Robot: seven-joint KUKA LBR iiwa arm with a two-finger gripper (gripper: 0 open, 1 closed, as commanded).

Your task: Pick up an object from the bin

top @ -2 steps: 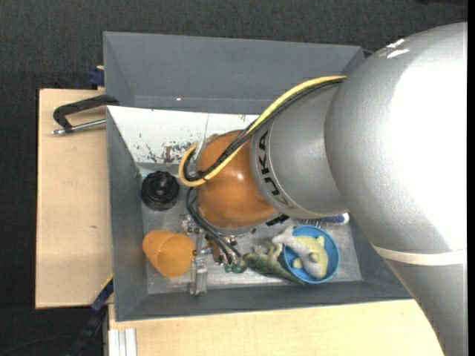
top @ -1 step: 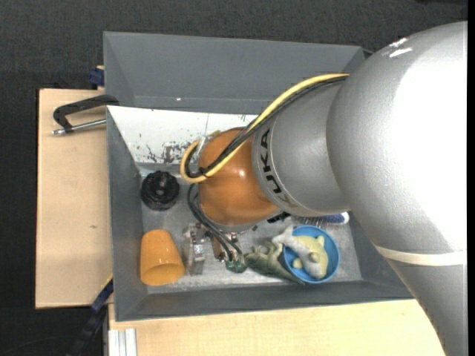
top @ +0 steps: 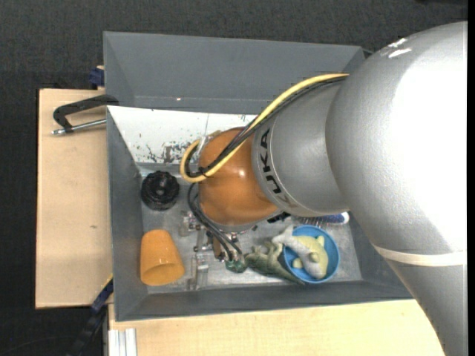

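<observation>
Grey arm [top: 386, 147] enters from 3 o'clock; its hand [top: 202, 256] sits just left of the bin's [top: 223, 69] middle, orange cup [top: 159, 256] beside at 9 o'clock. Open or holding: cannot tell. Probably the approach; next, close and lift.

1. One camera looks down on the bin [top: 223, 69] from above, tilted a little to one side.
2. It sits near, with the bin across the frame's middle.
3. The arm [top: 386, 147] enters from the right, looming large at upper right.
</observation>
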